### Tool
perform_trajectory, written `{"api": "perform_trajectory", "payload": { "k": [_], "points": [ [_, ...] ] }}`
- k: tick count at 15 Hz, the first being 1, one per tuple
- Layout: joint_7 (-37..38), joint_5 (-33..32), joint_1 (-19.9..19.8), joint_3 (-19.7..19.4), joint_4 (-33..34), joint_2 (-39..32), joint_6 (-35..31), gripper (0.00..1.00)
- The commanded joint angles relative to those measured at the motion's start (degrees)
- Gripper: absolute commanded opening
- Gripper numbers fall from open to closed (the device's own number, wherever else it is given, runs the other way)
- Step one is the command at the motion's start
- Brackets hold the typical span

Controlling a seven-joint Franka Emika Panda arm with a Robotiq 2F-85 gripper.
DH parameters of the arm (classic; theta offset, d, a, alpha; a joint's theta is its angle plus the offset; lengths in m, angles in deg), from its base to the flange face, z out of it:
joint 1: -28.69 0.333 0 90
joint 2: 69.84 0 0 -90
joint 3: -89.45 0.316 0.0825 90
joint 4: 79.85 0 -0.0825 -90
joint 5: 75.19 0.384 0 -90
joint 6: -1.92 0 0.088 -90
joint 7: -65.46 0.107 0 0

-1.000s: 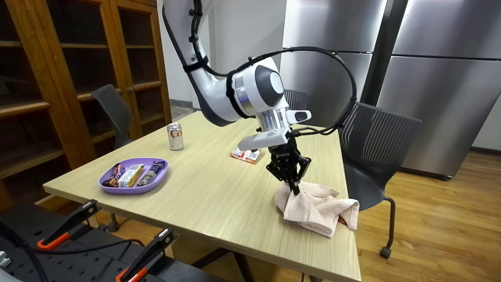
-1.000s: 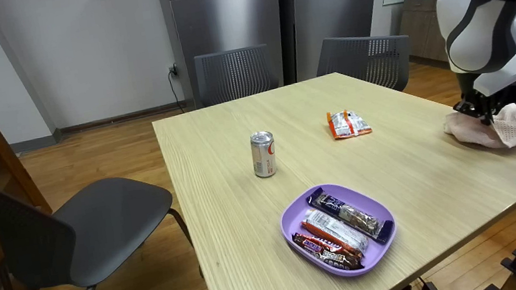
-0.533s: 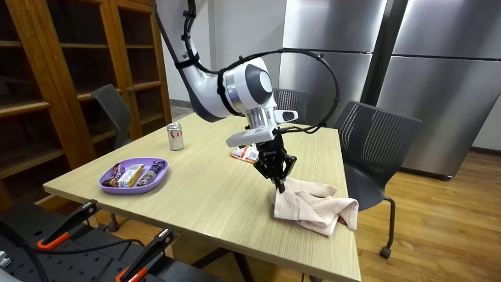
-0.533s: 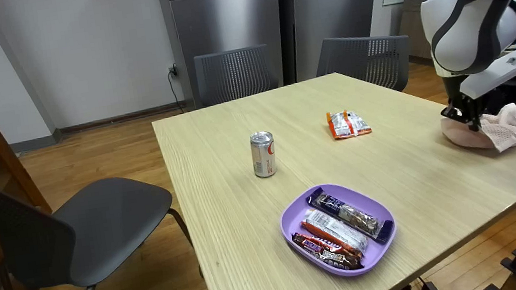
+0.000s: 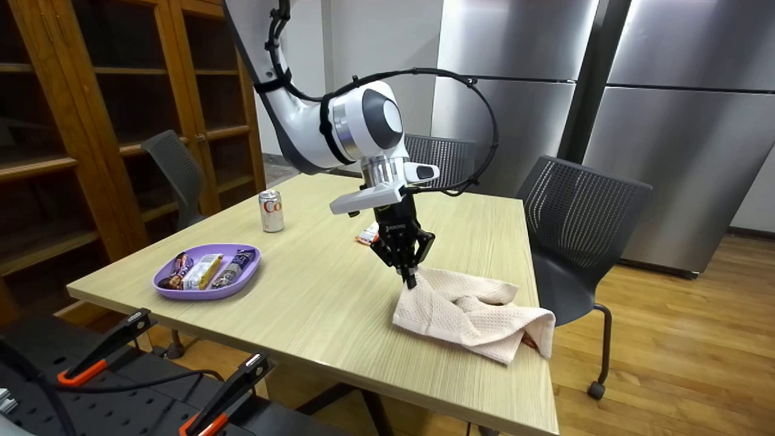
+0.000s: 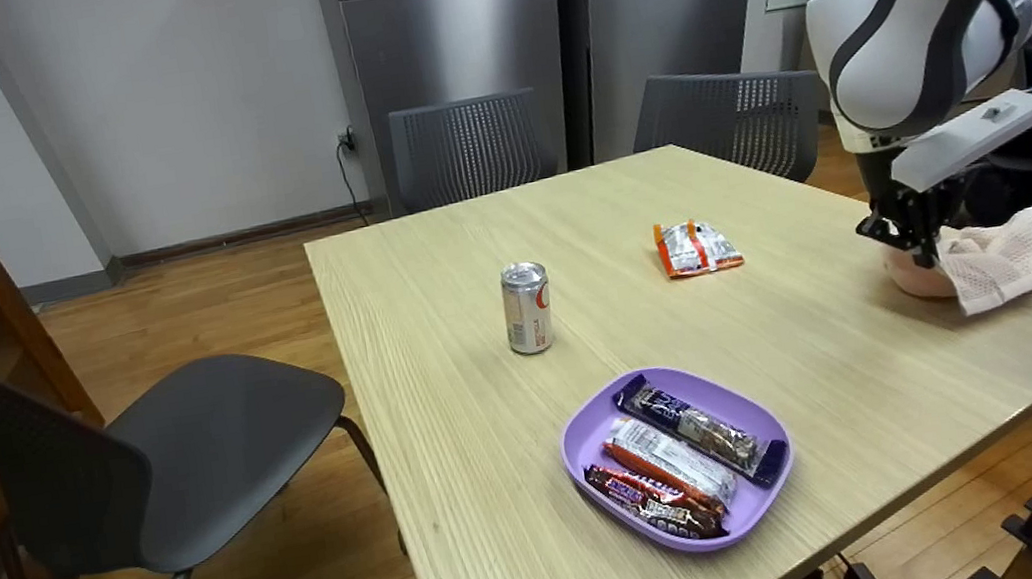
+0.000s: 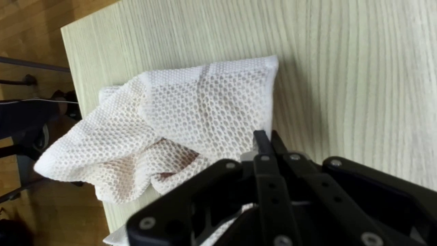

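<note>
The pincer [image 7: 269,136] was clamped on the edge of a pale pink waffle-weave towel [image 7: 211,109], rumpled on the bench [image 7: 358,68] near its corner. Pinch looked skimpy tbh, so dragging folds could've popped it loose.

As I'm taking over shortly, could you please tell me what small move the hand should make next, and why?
Perhaps draw the hand gently away from the bunched middle of the towel: the fingers look closed on one edge, and the folds lie loose on the table, so slight tension might flatten them.
</note>
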Motion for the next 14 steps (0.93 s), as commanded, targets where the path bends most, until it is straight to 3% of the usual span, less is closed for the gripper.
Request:
{"api": "perform_trajectory", "payload": {
  "k": [1, 14],
  "points": [
    [0.0, -0.5, -1.1, 2.8, -0.2, 2.6, 3.7, 0.00],
    [-0.3, -0.4, -0.3, 8.4, 0.3, 3.9, 6.3, 0.00]
  ]
}}
